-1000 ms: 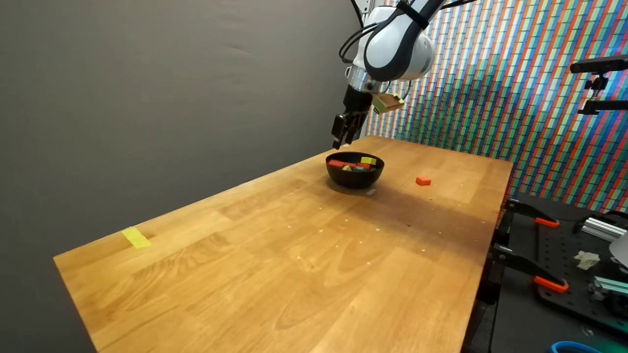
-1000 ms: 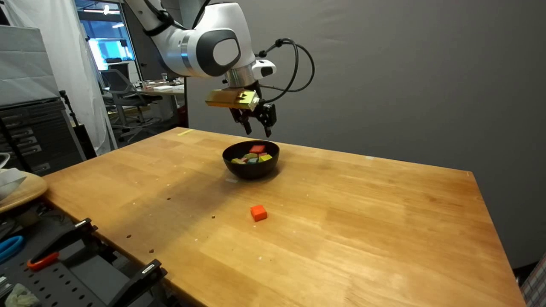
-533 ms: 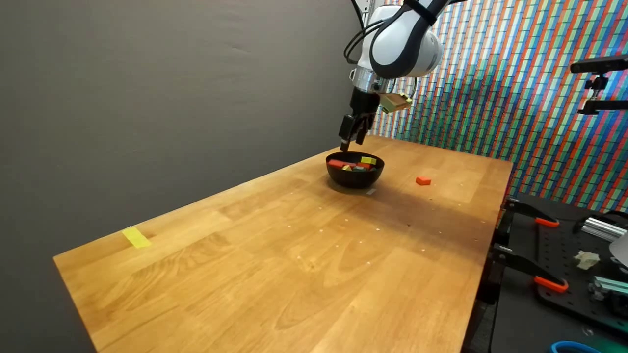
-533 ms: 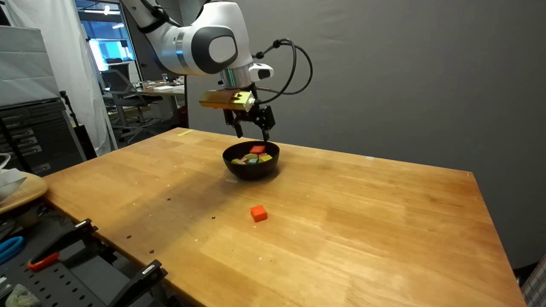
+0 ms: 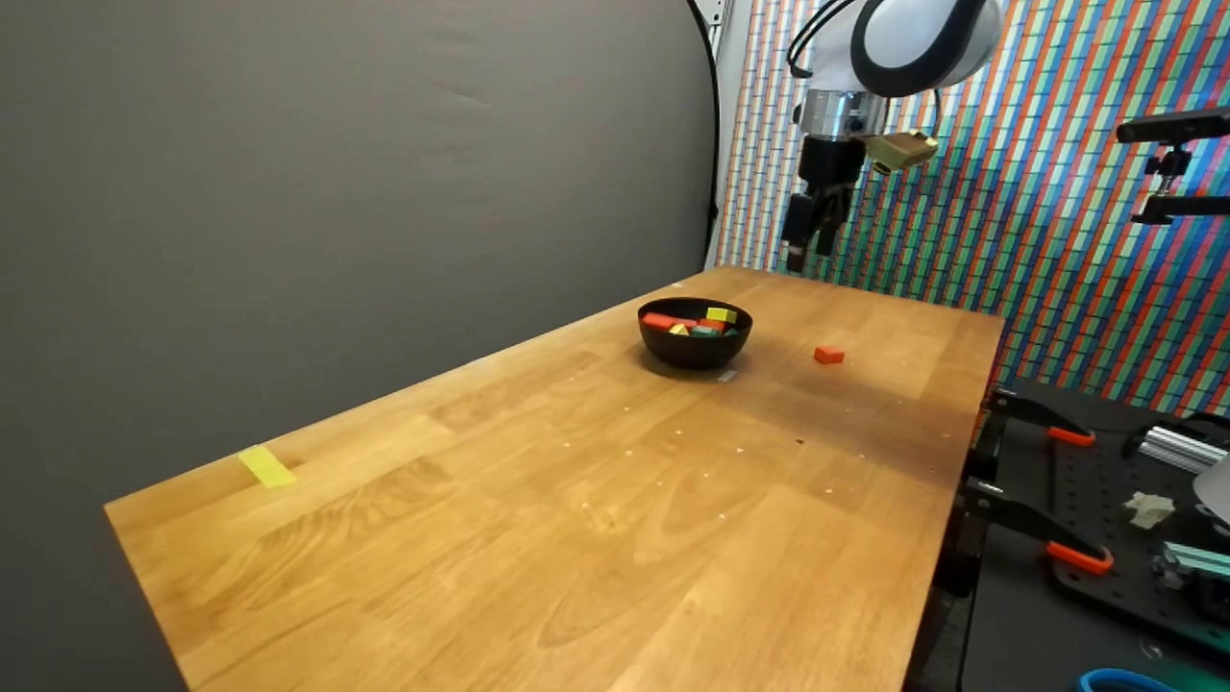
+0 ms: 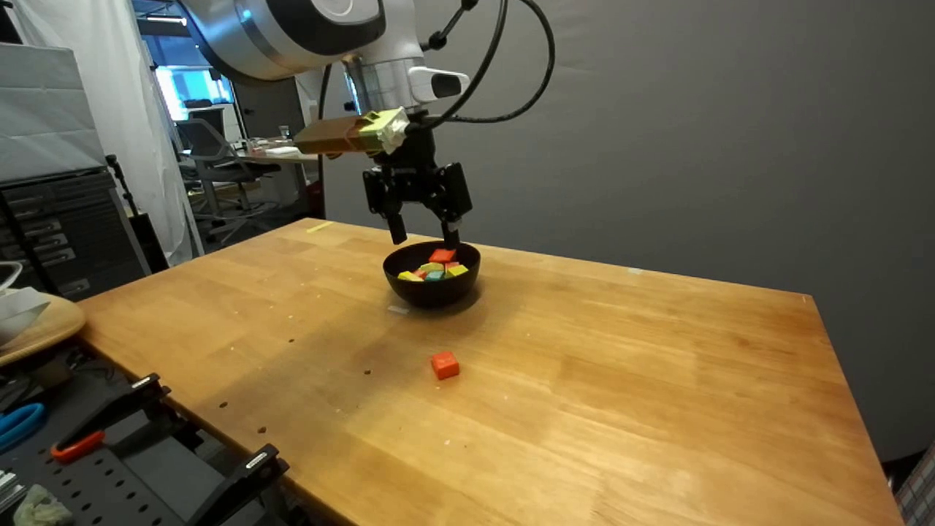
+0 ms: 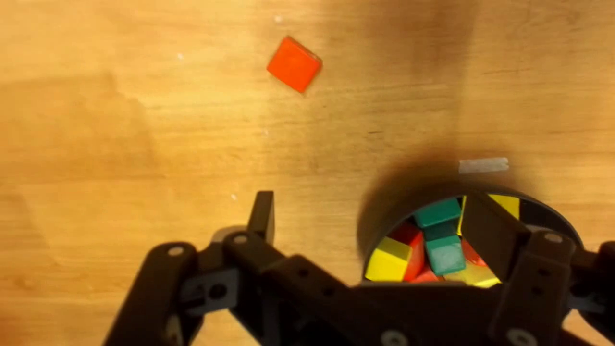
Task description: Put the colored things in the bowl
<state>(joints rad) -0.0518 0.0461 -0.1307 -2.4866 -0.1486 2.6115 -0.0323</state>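
The wrist view shows the gripper hanging empty, jaws spread wide, the bowl below its right side, and the loose block, next I'd guess, lying on the table to its far side and left, squarish, turned askew to those jaws.
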